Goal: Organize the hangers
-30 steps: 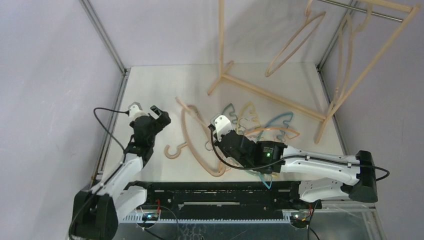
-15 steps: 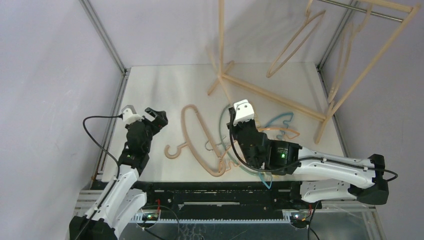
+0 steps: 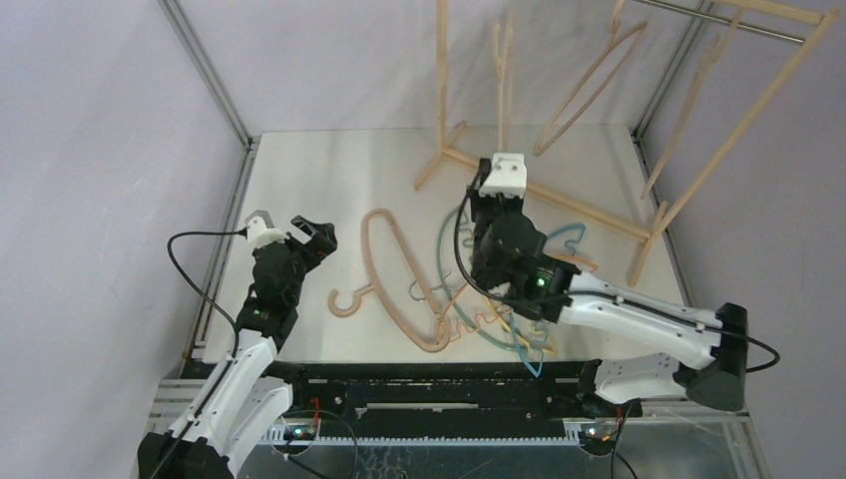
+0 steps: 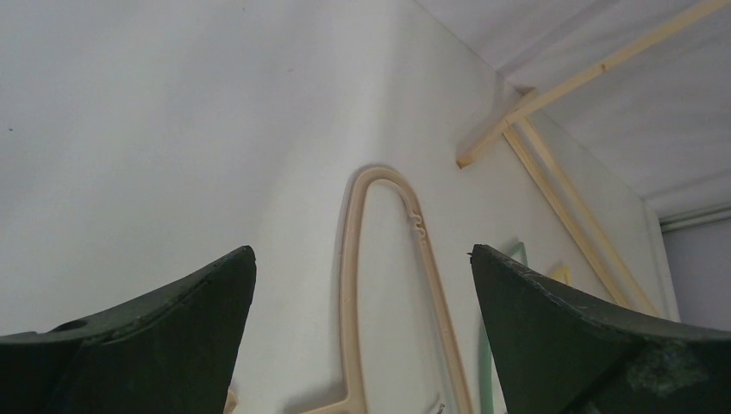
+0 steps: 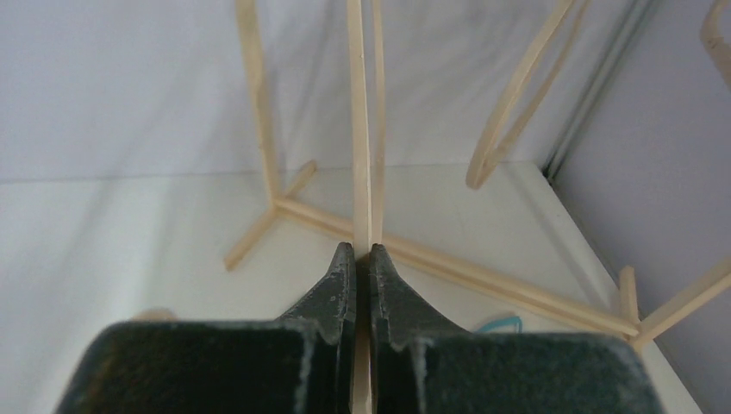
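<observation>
Right gripper (image 5: 362,252) pinches a smooth beige wooden hanger (image 5: 357,129) upright (left gripper (image 4: 362,250) gapes empty); two more hang on the pale wooden rack (image 3: 579,210) at one o'clock, and thin coloured wavy hangers (image 3: 477,317) lie at six.

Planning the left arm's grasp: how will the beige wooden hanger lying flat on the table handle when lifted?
The beige wooden hanger looks stiff, probably: a clean, unsagging arch. Likely light, being a thin open frame. Pinched off-centre, it may swing or tilt.
</observation>
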You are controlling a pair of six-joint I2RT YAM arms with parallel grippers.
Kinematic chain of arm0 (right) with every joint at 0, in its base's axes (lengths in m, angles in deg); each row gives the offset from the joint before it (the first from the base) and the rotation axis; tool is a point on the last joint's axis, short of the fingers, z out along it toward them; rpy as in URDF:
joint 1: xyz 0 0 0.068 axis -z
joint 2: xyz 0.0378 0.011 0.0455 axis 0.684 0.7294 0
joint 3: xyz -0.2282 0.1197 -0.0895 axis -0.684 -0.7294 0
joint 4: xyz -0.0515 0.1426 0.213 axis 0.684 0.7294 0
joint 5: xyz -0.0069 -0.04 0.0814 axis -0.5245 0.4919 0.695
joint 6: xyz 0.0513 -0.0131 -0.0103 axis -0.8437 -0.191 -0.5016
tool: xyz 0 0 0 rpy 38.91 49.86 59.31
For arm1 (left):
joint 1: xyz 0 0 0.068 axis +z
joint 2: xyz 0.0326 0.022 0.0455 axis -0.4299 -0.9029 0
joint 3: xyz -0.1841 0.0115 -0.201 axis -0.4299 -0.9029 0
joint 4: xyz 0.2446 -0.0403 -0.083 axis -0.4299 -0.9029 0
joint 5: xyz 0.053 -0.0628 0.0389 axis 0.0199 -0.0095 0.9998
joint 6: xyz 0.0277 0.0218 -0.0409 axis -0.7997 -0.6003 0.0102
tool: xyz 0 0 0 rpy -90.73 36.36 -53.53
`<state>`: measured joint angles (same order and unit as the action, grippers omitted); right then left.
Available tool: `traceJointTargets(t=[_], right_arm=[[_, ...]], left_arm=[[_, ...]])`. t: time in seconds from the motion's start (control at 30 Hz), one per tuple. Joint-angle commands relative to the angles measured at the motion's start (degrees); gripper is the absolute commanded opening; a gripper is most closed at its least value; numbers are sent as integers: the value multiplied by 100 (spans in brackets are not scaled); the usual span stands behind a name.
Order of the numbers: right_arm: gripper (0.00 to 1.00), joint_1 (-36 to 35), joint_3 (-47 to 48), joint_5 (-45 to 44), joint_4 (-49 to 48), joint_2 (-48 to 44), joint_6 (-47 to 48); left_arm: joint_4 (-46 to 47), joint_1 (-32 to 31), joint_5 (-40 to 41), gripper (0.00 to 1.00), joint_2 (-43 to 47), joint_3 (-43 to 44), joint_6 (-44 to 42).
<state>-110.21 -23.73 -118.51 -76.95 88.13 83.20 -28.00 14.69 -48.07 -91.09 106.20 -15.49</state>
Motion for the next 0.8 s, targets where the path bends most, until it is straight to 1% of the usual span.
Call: traceJointTargets(t=[0.0,0.17,0.27,0.33,0.5,0.63,0.7,0.77], right_arm=[[0,586,747,237,-871,604,167],[0,1141,1327,319,-2033,1394,762],[0,1424,1991,350,-1944,1936,859],[0,1563,2333,282,-2157,2288,1193],[0,1783,2940,115,-3225,3080,2783],[0,1912,3154,45,-4711,3620,4912],[0,1987,3266,-1,-4970,3797,5475],[0,2059,3283,-11,-5071,3890,5792]], left_arm=[[218,-69,-197,100,-53,32,138],[299,-77,-283,100,-76,33,164],[332,-97,-353,99,-139,48,178],[346,-96,-386,99,-178,47,182],[381,-97,-401,100,-197,19,171],[429,-99,-399,100,-229,-17,158],[441,-99,-399,99,-270,-24,153],[462,-96,-407,99,-303,-25,152]])
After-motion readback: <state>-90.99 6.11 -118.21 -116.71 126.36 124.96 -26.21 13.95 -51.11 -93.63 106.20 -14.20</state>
